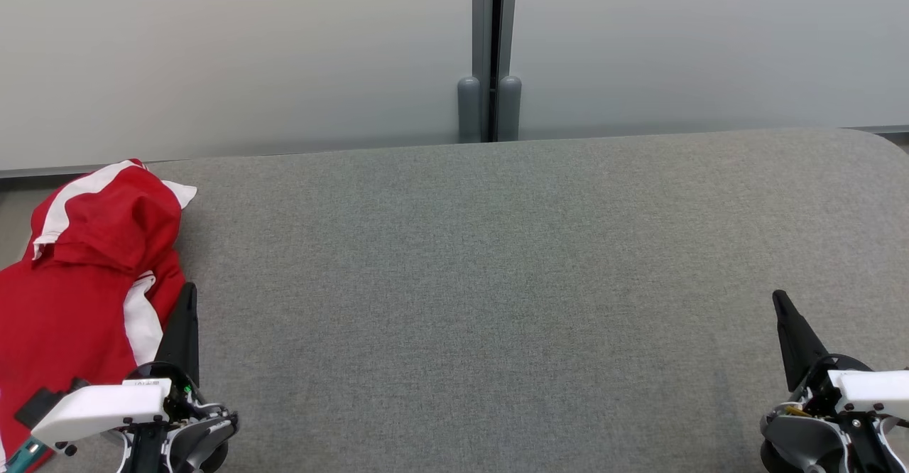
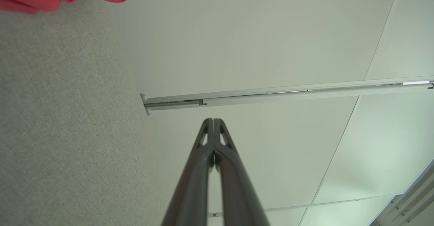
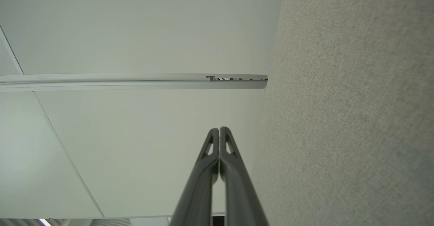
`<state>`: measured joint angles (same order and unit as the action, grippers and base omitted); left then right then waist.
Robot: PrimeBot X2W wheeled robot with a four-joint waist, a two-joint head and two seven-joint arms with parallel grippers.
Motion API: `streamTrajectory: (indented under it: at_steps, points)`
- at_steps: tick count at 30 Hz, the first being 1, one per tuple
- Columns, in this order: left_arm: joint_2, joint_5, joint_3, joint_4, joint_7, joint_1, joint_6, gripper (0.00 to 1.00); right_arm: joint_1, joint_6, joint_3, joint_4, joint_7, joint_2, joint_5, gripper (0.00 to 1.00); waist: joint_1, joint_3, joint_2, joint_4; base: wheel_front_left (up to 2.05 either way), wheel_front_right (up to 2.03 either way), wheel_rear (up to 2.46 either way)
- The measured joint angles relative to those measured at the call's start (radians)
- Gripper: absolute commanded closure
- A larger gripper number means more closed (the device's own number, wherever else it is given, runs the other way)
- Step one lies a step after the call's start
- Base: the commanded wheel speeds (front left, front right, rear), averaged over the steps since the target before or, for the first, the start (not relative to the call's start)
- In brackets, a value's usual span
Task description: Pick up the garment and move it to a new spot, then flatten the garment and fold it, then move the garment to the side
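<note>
Garment beside left gripper

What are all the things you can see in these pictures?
garment: one, red with white stripes, bunched up at the left edge of the table
table: one, grey fabric top, stretching across the head view
wall panels: two, pale and frosted, behind the table
post: one, dark grey, upright between the two panels
bumpers: two, grey and rounded, at the foot of the post
left gripper: one, dark fingers shut together, lower left, right beside the garment, holding nothing
right gripper: one, dark fingers shut together, lower right over bare table, holding nothing
</note>
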<state>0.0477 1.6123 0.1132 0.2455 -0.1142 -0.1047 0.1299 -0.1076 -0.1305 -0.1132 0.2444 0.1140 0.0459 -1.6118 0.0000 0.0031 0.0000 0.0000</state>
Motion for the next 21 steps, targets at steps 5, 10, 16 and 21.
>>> streamTrajectory:
  at_steps: [5, 10, 16, 21]
  points:
    - [0.000, 0.000, 0.000, 0.000, 0.000, 0.000, 0.000, 1.00, 0.000, 0.000, 0.000, 0.000, 0.000, 0.000, 0.000, 1.00, 0.0000, 0.000, 0.0000, 0.000, 0.00, 0.00, 0.00]
    - [0.000, 0.000, 0.000, 0.000, 0.000, 0.000, 0.000, 1.00, 0.000, 0.000, 0.000, 0.000, 0.000, 0.000, 0.000, 1.00, -0.0001, 0.000, 0.0000, 0.000, 0.00, 0.00, 0.00]
    - [0.000, 0.000, 0.000, 0.000, 0.000, 0.000, 0.000, 1.00, 0.000, 0.000, 0.000, 0.000, 0.000, 0.000, 0.000, 1.00, 0.0000, 0.000, 0.0000, 0.000, 0.00, 0.00, 0.00]
    - [0.000, 0.000, 0.000, 0.000, 0.000, 0.000, 0.000, 1.00, 0.000, 0.000, 0.000, 0.000, 0.000, 0.000, 0.000, 1.00, 0.0000, 0.000, 0.0000, 0.000, 0.00, 0.00, 0.00]
